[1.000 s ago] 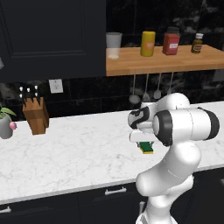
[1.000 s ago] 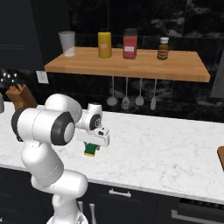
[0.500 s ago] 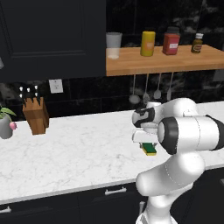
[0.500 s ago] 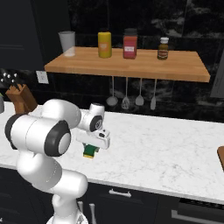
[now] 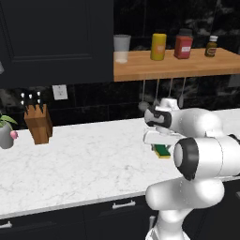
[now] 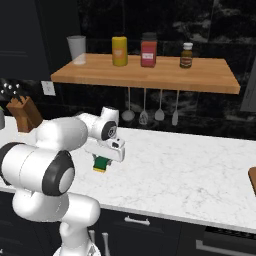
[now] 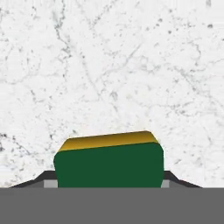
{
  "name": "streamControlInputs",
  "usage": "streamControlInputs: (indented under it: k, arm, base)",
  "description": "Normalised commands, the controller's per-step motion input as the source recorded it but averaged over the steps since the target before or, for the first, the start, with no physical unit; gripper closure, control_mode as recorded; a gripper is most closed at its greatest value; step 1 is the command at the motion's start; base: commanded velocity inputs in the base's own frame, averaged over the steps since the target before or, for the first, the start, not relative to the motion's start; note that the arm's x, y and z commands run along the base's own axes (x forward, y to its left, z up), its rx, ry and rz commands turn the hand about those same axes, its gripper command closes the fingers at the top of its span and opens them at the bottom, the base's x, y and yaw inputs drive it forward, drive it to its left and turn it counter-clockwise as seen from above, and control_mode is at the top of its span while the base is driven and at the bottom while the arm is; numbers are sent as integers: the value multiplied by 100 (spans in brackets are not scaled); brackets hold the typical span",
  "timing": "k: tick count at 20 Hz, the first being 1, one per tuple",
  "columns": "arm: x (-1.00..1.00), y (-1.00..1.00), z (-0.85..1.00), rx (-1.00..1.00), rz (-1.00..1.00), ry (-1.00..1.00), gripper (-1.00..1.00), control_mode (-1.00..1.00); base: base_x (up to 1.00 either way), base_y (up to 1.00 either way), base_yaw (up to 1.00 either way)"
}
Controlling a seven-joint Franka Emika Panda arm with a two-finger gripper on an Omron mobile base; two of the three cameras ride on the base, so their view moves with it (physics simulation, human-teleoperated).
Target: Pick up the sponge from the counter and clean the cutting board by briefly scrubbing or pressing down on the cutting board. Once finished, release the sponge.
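Between the two finger tips of the gripper point(image 7: 108, 181) sits the sponge point(image 7: 109, 162), green scouring face toward the hand camera, yellow foam edge on its far side. Both tips flank its short ends and appear to pinch it. From the base cameras the sponge point(image 5: 162, 151) hangs under the hand, at or just above the counter point(image 5: 84, 164); contact with the marble cannot be confirmed. Expected handling: light, soft, compressible foam; the scouring layer is rougher and gives friction. Grip across the foam body, mid-height, with moderate squeeze, since excess force will deform it. A brown edge at the far right is probably the cutting board point(image 6: 252, 179), well apart from the sponge
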Motion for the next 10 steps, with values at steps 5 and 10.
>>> streamControlInputs:
  k: [5,10]
  arm:
    - [-3,0,68,1,0,0,100,-100]
    - [-31,0,65,2,0,2,100,-100]
  base:
    - [0,0,0]
    - [0,0,0]
